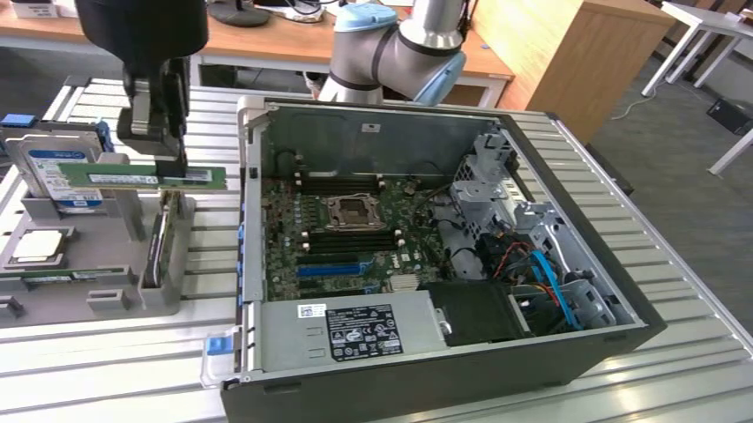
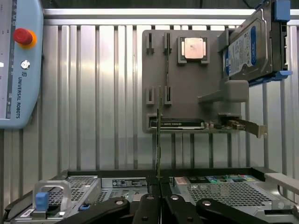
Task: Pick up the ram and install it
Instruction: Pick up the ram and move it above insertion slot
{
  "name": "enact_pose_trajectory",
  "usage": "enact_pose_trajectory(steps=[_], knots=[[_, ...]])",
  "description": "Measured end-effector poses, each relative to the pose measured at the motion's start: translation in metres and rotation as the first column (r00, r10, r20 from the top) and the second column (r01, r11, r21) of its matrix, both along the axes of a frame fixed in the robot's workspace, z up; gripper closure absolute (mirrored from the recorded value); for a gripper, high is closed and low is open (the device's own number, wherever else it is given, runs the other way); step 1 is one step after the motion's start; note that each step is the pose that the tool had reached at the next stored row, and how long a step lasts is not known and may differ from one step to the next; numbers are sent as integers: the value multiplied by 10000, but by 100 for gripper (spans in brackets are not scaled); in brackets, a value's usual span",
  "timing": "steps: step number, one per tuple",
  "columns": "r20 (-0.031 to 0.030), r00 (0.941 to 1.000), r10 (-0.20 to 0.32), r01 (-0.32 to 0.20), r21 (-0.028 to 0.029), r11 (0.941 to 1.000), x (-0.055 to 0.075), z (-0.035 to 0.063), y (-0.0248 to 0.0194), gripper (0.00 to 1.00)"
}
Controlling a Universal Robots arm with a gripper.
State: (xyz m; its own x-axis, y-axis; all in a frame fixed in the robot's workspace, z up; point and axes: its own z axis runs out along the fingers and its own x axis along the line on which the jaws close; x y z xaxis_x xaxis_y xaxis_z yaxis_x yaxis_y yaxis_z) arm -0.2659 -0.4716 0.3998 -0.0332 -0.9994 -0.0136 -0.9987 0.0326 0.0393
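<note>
Slatted metal table, arm pointing down, jaws clamped on ram above holder

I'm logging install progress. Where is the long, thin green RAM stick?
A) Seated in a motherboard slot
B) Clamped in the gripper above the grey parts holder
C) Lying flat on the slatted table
B: the long, thin green RAM stick is pinched in the gripper over the grey parts holder, outside the open computer case.
</note>
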Motion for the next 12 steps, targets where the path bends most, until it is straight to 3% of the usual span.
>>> enact_pose_trajectory(steps=[12], knots=[[0, 10000, -1, 1, 0, 10000, 413, 0, 0, 88]])
